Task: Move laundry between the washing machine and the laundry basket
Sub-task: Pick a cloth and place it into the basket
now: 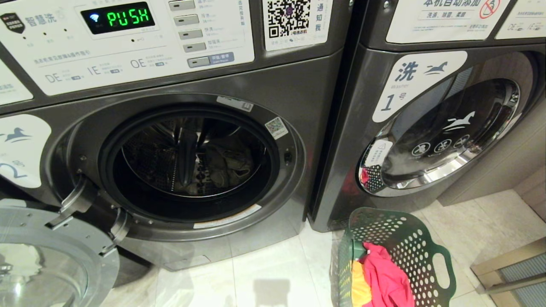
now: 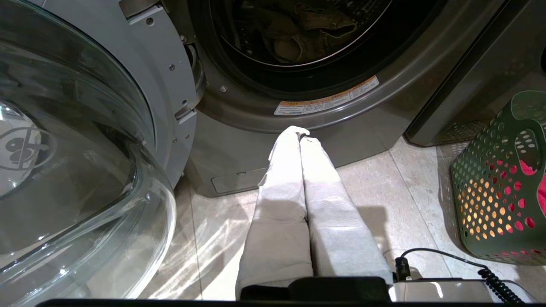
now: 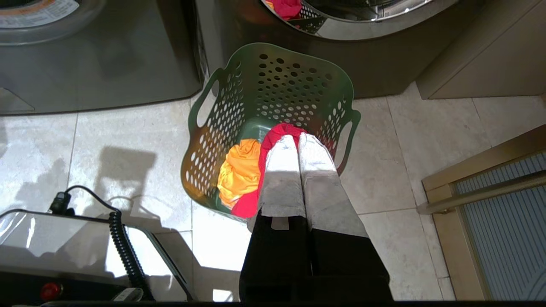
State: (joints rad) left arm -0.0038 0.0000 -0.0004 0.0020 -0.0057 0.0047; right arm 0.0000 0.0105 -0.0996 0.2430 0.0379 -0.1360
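The washing machine (image 1: 192,162) is standing with its door open, grey-green laundry (image 1: 226,164) lying inside. The laundry basket (image 3: 273,111) is sitting on the floor just beside it. The right tool (image 3: 296,140) is hanging pinched shut and empty above the basket's edge; the left tool (image 2: 298,133) is pinched shut too, over bare floor.

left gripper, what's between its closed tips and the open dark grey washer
Only bare pale floor tile between left gripper and washer, in the left wrist view.

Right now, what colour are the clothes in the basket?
One red-pink garment and one orange-yellow, in the green basket. The right wrist view shows them best.
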